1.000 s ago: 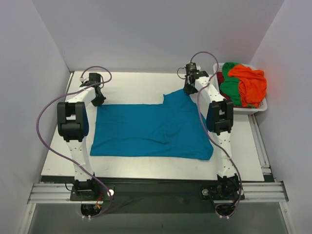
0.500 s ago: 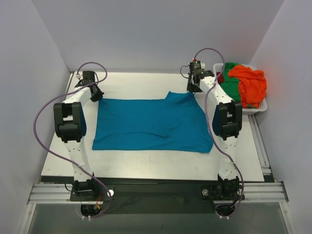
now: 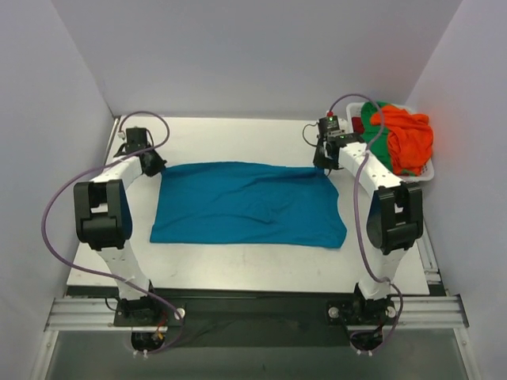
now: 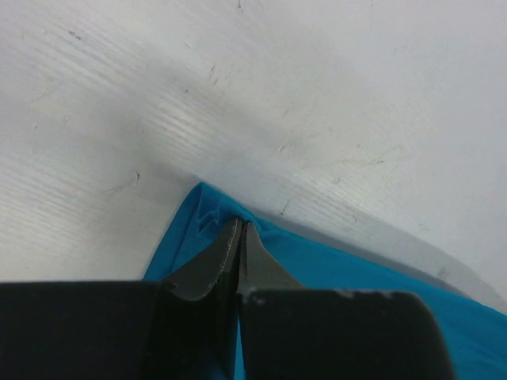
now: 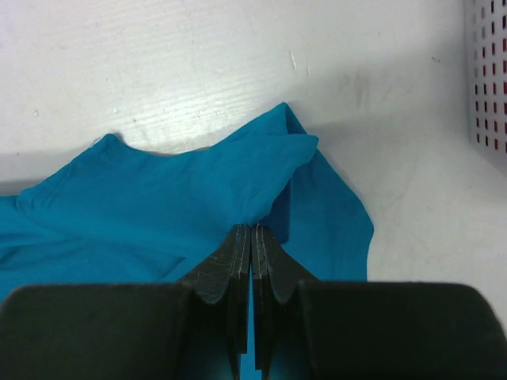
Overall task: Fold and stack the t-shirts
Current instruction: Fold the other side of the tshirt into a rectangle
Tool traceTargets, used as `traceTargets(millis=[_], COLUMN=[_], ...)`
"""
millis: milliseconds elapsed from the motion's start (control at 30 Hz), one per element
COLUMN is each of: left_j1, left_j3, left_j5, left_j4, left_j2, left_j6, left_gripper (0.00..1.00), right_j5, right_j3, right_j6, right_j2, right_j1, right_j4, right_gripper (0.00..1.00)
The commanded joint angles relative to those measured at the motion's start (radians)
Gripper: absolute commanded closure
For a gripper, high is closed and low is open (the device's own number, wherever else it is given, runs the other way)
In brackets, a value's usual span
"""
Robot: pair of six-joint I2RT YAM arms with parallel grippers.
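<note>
Teal-blue fabric: one teal shirt (image 3: 245, 204) lies spread across the middle of the white bench (image 3: 238, 136), long side running left to right, soft wrinkles near its centre

Left pincer (image 3: 153, 165) sits at the shirt's far left corner. The left wrist view shows its fingers pressed together with a small bunch of teal cloth nipped between the tips, so it is clenched on the shirt, low over the bench

Right pincer (image 3: 321, 162) sits at the far right corner, likewise clamped. The right wrist view shows the cloth drawn into a peak that runs into the closed tips, with a flap of the corner lying flat beside them

The far edge is stretched fairly straight between the two pincers. The near edge rests loose on the bench, its right corner reaching a little further out

White basket (image 3: 424, 176) stands at the bench's far right corner, near the right arm and apart from the teal shirt. Inside, an orange shirt (image 3: 408, 136) is heaped against a green shirt (image 3: 372, 111)
</note>
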Motion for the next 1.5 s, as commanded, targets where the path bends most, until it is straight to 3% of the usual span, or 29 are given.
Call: traceTargets(millis=[0, 567, 1467], left_j1=[0.008, 0.042, 0.051], left_j3=[-0.051, -0.306, -0.456], left_j5=[0.010, -0.072, -0.083], left_j4=[0.066, 0.022, -0.023], left_j2=[-0.110, -0.351, -0.462], left_j6=[-0.013, -0.056, -0.119], left_gripper=[1.00, 1.00, 1.00], right_j5=[0.029, 0.052, 0.022], right_j3=[-0.094, -0.401, -0.594], right_j6=[0.043, 0.124, 0.169], right_j2=[-0.114, -0.355, -0.433], right_j1=[0.013, 0.066, 0.072], right_j4=[0.025, 0.071, 0.114], right_gripper=[1.00, 1.00, 1.00])
